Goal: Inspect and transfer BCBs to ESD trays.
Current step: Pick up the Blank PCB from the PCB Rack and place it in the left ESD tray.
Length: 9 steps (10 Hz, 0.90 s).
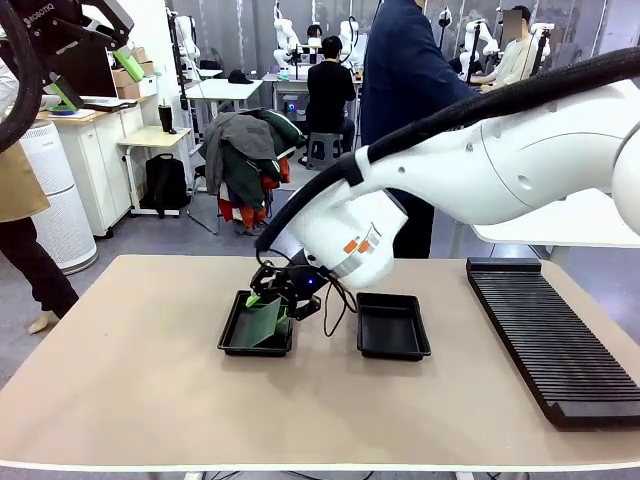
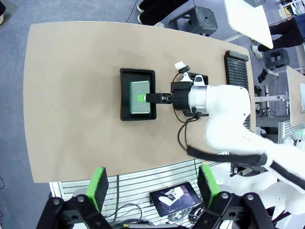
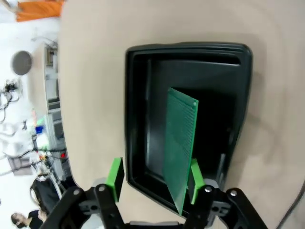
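A green BCB [image 3: 181, 143] stands tilted in the left ESD tray [image 3: 143, 119], its upper part leaning against one green pad of my right gripper [image 3: 156, 181]. The other pad stands well clear of the board, so the jaws are open. From the front, that gripper [image 1: 283, 293] hovers over the same tray [image 1: 232, 335] with the slanted board [image 1: 265, 322] in it. The second ESD tray [image 1: 392, 327] beside it holds nothing. My left gripper [image 2: 153, 186] hangs high above the table, open, with nothing between its fingers.
A long black ribbed rack [image 1: 550, 340] lies at the table's right side. A person in a dark jacket [image 1: 400, 70] stands at the far edge behind the right arm. Another person [image 1: 15, 190] stands off the table's left end.
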Tool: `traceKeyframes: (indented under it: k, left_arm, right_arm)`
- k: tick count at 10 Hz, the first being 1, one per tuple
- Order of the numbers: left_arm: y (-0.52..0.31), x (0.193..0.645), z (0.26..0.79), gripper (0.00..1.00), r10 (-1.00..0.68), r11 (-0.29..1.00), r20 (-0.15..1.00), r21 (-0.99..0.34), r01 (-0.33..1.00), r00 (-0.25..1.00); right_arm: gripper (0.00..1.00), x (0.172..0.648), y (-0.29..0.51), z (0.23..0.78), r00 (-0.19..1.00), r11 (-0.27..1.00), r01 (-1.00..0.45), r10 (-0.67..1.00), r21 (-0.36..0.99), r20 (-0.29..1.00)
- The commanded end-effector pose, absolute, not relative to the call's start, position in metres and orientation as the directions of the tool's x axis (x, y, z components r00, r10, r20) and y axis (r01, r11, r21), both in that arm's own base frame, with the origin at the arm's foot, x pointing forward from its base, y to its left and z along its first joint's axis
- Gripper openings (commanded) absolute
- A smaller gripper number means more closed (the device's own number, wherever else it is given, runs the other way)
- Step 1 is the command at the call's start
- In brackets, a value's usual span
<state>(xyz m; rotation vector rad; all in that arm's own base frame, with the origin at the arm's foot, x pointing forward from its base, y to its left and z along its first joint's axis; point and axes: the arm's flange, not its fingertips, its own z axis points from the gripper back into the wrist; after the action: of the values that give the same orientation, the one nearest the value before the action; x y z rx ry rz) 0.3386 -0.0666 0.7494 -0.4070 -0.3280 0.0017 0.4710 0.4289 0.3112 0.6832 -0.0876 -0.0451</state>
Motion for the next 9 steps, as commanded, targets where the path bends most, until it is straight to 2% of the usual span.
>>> traceKeyframes:
  k: [1, 2, 4, 9]
  left_arm:
    - [-0.066, 0.339, 0.748, 1.00, 0.069, 0.918, 0.311, -0.392, 0.061, 0.948]
    - [-0.066, 0.339, 0.748, 1.00, 0.069, 0.918, 0.311, -0.392, 0.061, 0.948]
    - [-0.066, 0.339, 0.748, 1.00, 0.069, 0.918, 0.311, -0.392, 0.061, 0.948]
    - [-0.066, 0.339, 0.748, 1.00, 0.069, 0.918, 0.311, -0.392, 0.061, 0.948]
  right_arm:
    - [0.83, 0.477, 0.452, 0.344, 0.993, 0.880, 0.028, -0.078, 0.474, 0.086]
    - [0.93, 0.474, 0.458, 0.353, 0.993, 0.908, 0.022, -0.070, 0.419, 0.100]
    - [1.00, 0.463, 0.461, 0.374, 0.992, 0.948, 0.024, -0.063, 0.316, 0.113]
    - [1.00, 0.445, 0.455, 0.405, 0.992, 0.982, 0.018, -0.041, 0.187, 0.120]
